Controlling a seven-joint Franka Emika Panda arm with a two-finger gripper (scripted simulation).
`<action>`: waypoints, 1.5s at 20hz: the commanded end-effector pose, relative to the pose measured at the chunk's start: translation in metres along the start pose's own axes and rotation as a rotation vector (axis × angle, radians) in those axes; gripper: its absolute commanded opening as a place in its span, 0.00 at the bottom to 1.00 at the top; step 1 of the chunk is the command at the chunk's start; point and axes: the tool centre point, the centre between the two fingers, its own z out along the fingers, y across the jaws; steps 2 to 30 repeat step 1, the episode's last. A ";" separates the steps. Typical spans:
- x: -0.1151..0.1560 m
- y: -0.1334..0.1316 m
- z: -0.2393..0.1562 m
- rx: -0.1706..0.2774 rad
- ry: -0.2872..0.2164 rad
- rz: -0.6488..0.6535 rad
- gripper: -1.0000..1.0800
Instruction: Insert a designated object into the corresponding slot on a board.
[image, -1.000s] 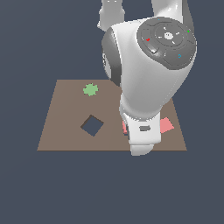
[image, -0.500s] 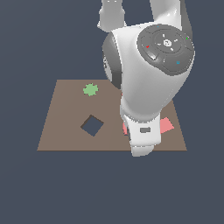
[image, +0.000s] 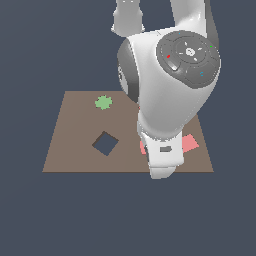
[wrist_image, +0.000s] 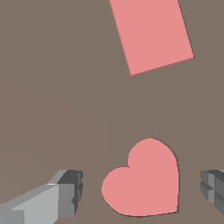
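The pink-red heart block (wrist_image: 142, 179) sits in its slot in the brown board (wrist_image: 52, 87). My gripper (wrist_image: 142, 190) is open and straddles the heart, with one grey finger (wrist_image: 68, 192) on one side and the other finger (wrist_image: 214, 188) on the opposite side, both apart from it. In the exterior view my arm's hand (image: 163, 155) hangs low over the board's (image: 70, 145) near right part and hides the heart except for a pink sliver (image: 143, 147). The heart-shaped slot is filled by the heart.
A pink-red rectangle (wrist_image: 151, 33) lies on the board close beyond the heart; it also shows in the exterior view (image: 190, 143). A dark diamond-turned square hole (image: 105, 143) and a green shape (image: 103, 103) sit toward the exterior view's left.
The arm's upper joint has turned slightly. The hand stays low over the same spot on the board.
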 end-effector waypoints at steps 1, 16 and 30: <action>0.000 0.000 0.000 0.000 0.000 0.000 0.96; 0.000 0.000 0.000 0.000 0.000 0.000 0.96; 0.000 0.000 0.000 0.000 0.000 0.000 0.96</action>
